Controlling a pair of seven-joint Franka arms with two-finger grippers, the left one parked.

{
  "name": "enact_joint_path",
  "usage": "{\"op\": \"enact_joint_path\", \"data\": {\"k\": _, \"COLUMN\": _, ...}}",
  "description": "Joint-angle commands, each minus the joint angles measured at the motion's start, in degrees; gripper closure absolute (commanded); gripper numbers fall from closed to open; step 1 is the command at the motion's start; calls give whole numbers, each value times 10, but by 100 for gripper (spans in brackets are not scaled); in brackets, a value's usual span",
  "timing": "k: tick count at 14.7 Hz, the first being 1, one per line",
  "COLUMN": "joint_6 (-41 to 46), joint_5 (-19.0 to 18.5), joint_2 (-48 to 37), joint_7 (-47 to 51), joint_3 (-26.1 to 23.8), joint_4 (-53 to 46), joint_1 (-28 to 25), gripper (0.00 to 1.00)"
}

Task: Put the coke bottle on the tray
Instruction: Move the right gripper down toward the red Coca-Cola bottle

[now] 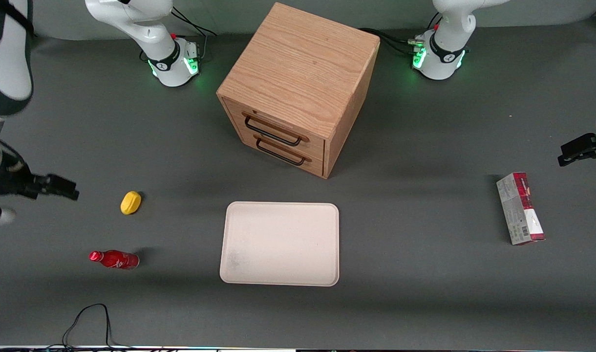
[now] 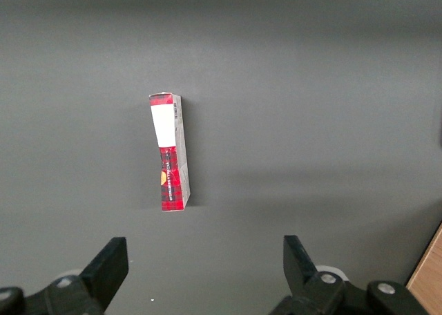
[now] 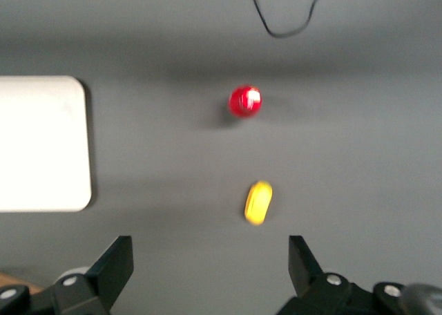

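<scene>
The coke bottle (image 1: pixel 113 259), small, glossy red with a red cap, stands on the grey table toward the working arm's end, apart from the tray. In the right wrist view it shows from above as a round red shape (image 3: pixel 245 101). The cream-beige tray (image 1: pixel 278 244) lies flat near the table's middle, nearer the front camera than the drawer cabinet, with nothing on it; two rounded corners of the tray show in the right wrist view (image 3: pixel 41 142). My right gripper (image 3: pixel 210 249) is open and empty, high above the table, with its arm at the frame's edge (image 1: pixel 58 187).
A yellow lemon-like object (image 1: pixel 131 202) lies farther from the front camera than the bottle and shows in the right wrist view (image 3: pixel 258 202). A wooden two-drawer cabinet (image 1: pixel 298 88) stands mid-table. A red-and-grey carton (image 1: pixel 520 208) lies toward the parked arm's end. A black cable (image 1: pixel 88 318) loops at the front edge.
</scene>
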State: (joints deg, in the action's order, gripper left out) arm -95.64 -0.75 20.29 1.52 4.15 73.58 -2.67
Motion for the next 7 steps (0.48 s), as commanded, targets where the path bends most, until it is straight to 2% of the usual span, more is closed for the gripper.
{"op": "enact_joint_path", "data": {"k": 1, "joint_6": -23, "joint_5": 10, "joint_2": 93, "joint_7": -35, "joint_3": -3, "joint_4": -88, "joint_1": 16, "gripper": 1}}
{"op": "enact_joint_path", "data": {"k": 7, "joint_6": -123, "joint_5": 13, "joint_2": 183, "joint_7": -75, "joint_3": -8, "joint_4": -82, "joint_1": 23, "gripper": 1}}
